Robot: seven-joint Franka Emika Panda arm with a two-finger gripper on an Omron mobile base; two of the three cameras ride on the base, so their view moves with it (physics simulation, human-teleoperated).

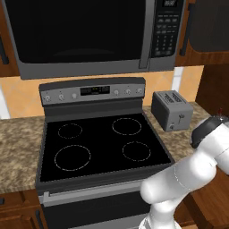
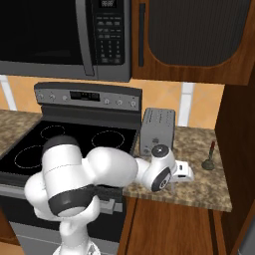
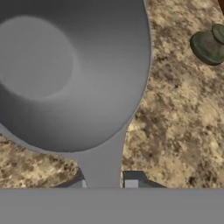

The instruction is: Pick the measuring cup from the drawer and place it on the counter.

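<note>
A black stove (image 1: 100,145) sits under a microwave (image 1: 89,33); a silver toaster (image 1: 171,109) stands beside it (a small dark candlestick (image 2: 209,158) further right).

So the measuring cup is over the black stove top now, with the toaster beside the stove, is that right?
Not quite. The measuring cup is over the speckled counter, not the stove top; the hand view shows granite all around it. The toaster does stand beside the stove, as the left base view shows.

Grey measuring cup (image 3: 65,74), speckled brown-and-tan counter (image 3: 175,122), glossy black stove top (image 1: 100,143), silver toaster (image 1: 172,109).
</note>
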